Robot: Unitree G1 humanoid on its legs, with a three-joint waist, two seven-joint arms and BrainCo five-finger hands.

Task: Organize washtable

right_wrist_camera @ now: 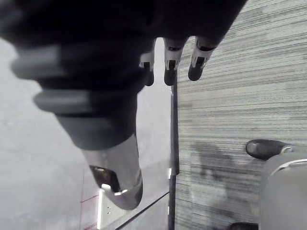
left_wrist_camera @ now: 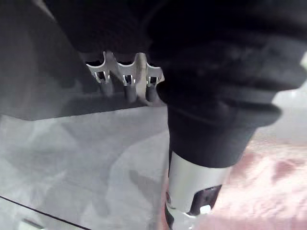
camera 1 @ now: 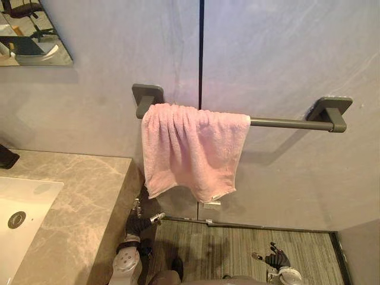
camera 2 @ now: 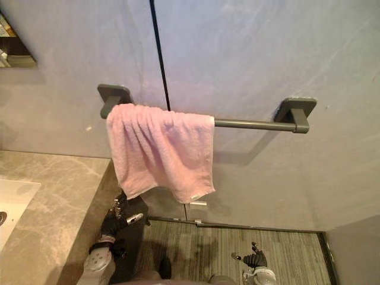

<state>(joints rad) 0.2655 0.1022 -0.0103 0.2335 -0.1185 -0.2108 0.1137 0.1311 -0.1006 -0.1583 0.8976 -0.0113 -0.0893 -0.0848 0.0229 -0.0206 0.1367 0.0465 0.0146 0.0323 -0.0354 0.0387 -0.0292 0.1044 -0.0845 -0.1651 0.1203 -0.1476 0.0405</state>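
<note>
Mostly the head views look at a grey wall, where a pink towel hangs over a dark grey rail, a little above the centre. The towel is bunched at the rail's left end, up against the left bracket, and the right half of the rail is bare. Its lower edge is uneven and hangs lowest a little right of its middle.

At 8 o'clock is the washtable's marble counter. A white basin is set in it, with a round drain. A black tap shows at 9 o'clock at the picture's edge. A corner of a mirror is at 10 o'clock.

The left hand is at about 7 o'clock, beside the counter's side face and close under the towel's lower left corner. In its wrist view the fingers stand in a straight row and the thumb stands apart from them. Nothing is between them, and the pink cloth shows past the thumb.

The right hand is at 5 o'clock, low over the striped floor and well apart from the towel. Its fingers are stretched and relaxed, and the thumb points away from them. This hand also is empty.
</note>
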